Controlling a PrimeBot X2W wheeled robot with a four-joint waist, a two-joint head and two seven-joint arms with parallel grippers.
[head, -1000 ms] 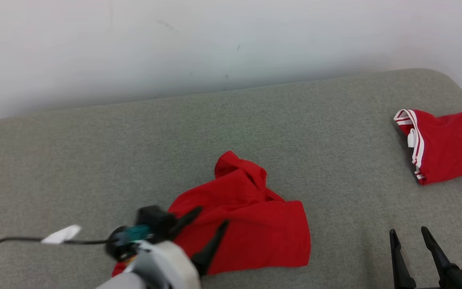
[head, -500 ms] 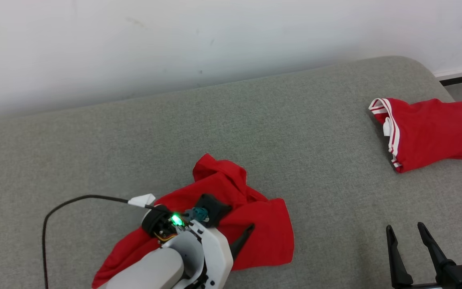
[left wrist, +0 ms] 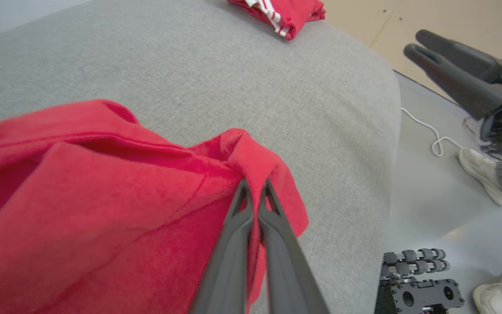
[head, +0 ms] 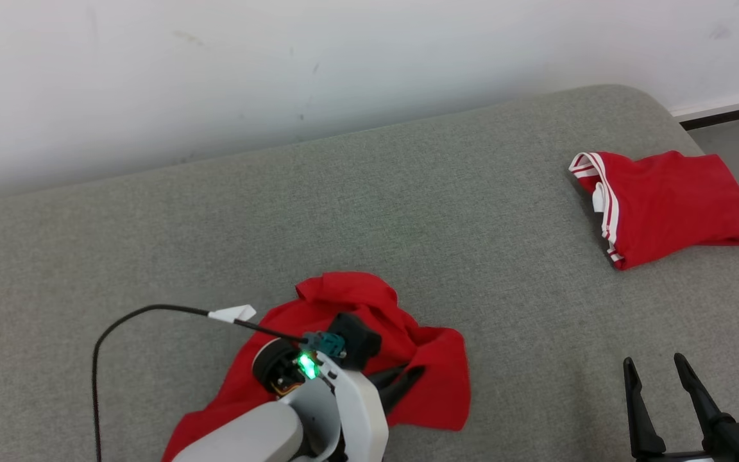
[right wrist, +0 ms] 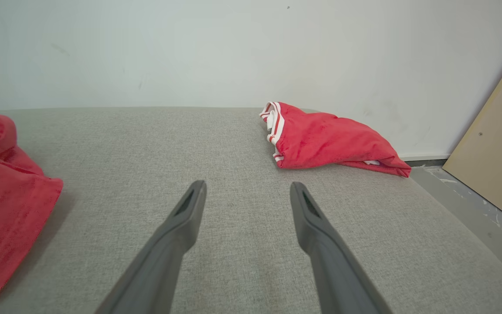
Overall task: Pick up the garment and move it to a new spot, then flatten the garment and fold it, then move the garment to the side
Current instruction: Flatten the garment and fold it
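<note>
1. Pale wall (head: 280, 64) is running behind a grey fabric-covered worktop (head: 151, 224) whose far right corner is rounded.
2. A crumpled red fabric garment (head: 369, 314) is lying near the front edge of the worktop, left of centre in the head view, and is bunching into several folds.
3. The left end effector (head: 408, 375) is reaching over this garment from the near side. In the left wrist view its two dark fingers (left wrist: 233, 244) are pressing together and clenching a raised fold at the cloth's edge, with fabric gathering around the fingertips.
4. A green indicator light (head: 307, 367) is glowing on the left wrist. A black cable (head: 151, 309) carrying a white tag (head: 233, 314) is looping from the wrist over the worktop to the left.
5. The right end effector (head: 655, 366) is standing at the lower right of the head view, well apart from the crumpled garment. It is released: its fingers are spreading wide, and the right wrist view is showing bare worktop between them. Whether the fingers are touching the surface cannot be told.
6. A folded red garment with white striped trim (head: 664, 205) is lying near the far right corner, well apart from the crumpled one.
7. In the left wrist view, a grey floor (left wrist: 429, 196) is showing beyond the worktop edge, with a white cord (left wrist: 429, 135) and a person's white shoe (left wrist: 479, 172) resting on it.
8. In the right wrist view, a beige board (right wrist: 495, 152) is standing at the right edge, beside the wall.
</note>
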